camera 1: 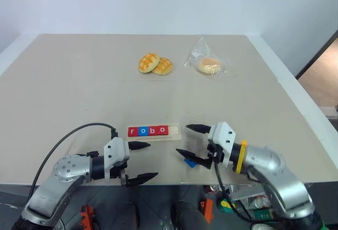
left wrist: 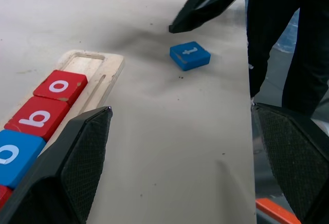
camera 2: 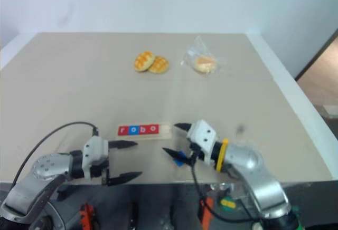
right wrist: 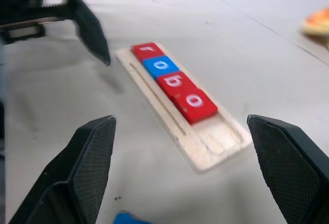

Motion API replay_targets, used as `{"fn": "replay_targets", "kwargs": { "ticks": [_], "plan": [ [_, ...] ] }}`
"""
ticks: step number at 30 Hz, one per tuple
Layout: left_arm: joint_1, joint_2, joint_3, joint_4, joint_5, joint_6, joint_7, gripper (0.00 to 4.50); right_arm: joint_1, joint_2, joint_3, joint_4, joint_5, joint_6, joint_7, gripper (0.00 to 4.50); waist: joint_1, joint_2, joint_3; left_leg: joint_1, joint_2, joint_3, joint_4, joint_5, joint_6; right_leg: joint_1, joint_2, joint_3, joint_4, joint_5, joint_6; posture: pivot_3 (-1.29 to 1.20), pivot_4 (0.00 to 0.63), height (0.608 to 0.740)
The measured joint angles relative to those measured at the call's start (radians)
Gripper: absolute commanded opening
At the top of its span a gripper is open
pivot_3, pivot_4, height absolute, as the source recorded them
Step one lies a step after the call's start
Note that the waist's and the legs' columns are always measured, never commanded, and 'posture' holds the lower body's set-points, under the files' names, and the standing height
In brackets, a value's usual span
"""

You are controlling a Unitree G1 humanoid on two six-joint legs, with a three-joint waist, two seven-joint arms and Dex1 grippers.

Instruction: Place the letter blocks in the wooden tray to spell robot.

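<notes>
The right gripper [camera 1: 190,140] sits nearest, at the table's front edge, its two black fingers spread wide with nothing between them; just under its lower finger lies the blue t block [left wrist: 189,55], flat on the tabletop [camera 1: 79,82], close to the front edge and apart from the fingertips; it is the one tile not yet seated. The left gripper [camera 1: 142,161] hangs a little to the other side, also gaping and empty, its upper finger pointing toward the near end of the wooden tray [right wrist: 208,149]; the tray lies between the two grippers, slightly farther in, with four letter blocks [camera 1: 148,131] set edge to edge in its groove, red r, blue o, red b, red o; the last slot, at the end nearest the right gripper, stands bare.

The t block looks small, rigid and light, with smooth flat faces; it should not crush, but it may skid or flip if one finger touches first; I would pinch it across two opposite side edges, fingers low to the table; being thin, it offers little to bite on. Farther back rest two waffle-patterned buns [camera 1: 155,64] and a bagged pastry [camera 1: 208,64], well apart from the work.
</notes>
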Motion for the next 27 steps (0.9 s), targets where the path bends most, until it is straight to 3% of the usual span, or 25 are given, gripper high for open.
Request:
{"fn": "replay_targets", "kwargs": {
  "ticks": [1,6,22,27],
  "plan": [
    [-0.012,-0.005,0.000,0.007,0.007,-0.004,0.000,4.50,0.024,0.040,-0.002,-0.041,-0.005,0.073,-0.082,4.20,-0.001,0.000,0.000,0.001,0.000,0.001,0.000,0.000,-0.001,0.000,0.000,0.001,0.000,0.000,0.000,0.00,0.150,0.740],
    [-0.043,-0.022,-0.001,0.040,0.013,-0.033,-0.001,4.50,0.072,0.050,-0.009,-0.107,-0.006,0.189,-0.167,4.20,-0.001,0.000,0.000,0.001,-0.001,0.003,0.001,0.002,-0.004,0.000,-0.002,0.002,0.000,-0.001,-0.003,0.00,0.150,0.740],
    [-0.137,-0.050,-0.009,0.114,0.016,-0.076,-0.020,4.50,0.208,0.020,0.133,-0.155,-0.129,0.197,-0.267,4.20,-0.001,-0.001,-0.001,0.001,-0.001,0.002,0.000,0.002,-0.004,0.000,-0.001,0.001,0.000,-0.001,-0.003,0.00,0.150,0.740],
    [-0.134,-0.048,-0.009,0.114,0.017,-0.076,-0.025,4.50,0.242,0.066,0.134,-0.154,-0.136,0.190,-0.306,2.69,-0.001,-0.002,-0.001,0.001,0.000,0.002,0.000,0.002,-0.004,0.000,-0.001,0.001,0.000,-0.001,-0.004,0.00,0.150,0.740]
  ]
}}
